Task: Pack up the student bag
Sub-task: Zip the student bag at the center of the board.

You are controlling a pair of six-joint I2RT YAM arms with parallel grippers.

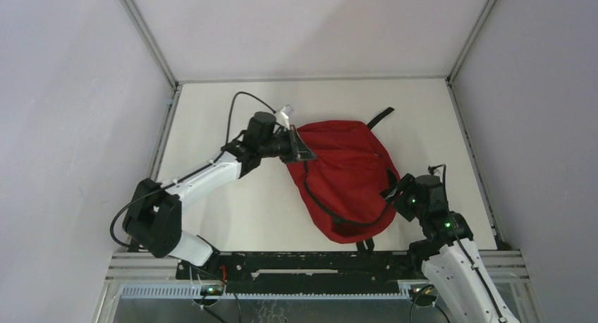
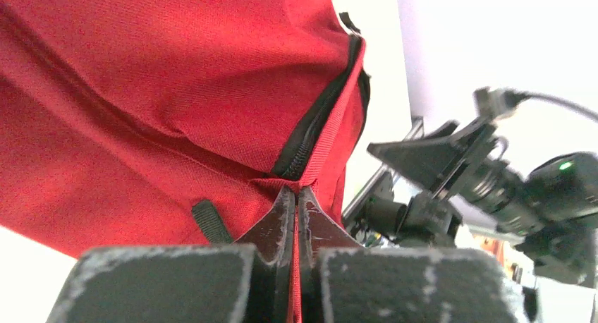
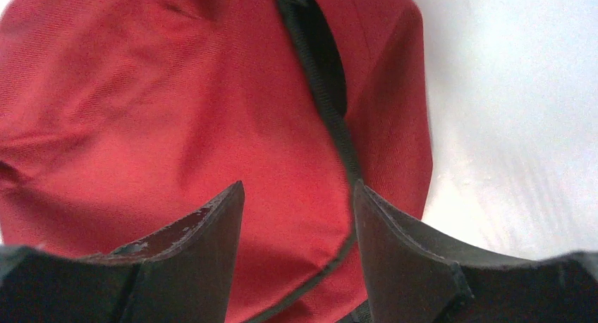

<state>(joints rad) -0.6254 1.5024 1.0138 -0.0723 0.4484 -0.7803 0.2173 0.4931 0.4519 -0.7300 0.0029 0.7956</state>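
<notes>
The student bag lies on the counter, right of centre. My left pincer is clenched on its red fabric at the zipper end. My right pincer hangs released over the bag, a black strap passing beneath its parted jaws. I judge a pull could slip that thin pinch or drag the whole bag. Count: one bag, two pincers, and I see no loose items to pack.

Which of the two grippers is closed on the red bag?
The left gripper: it pinches fabric of the student bag by the zipper. The right gripper stands open, holding nothing.
</notes>
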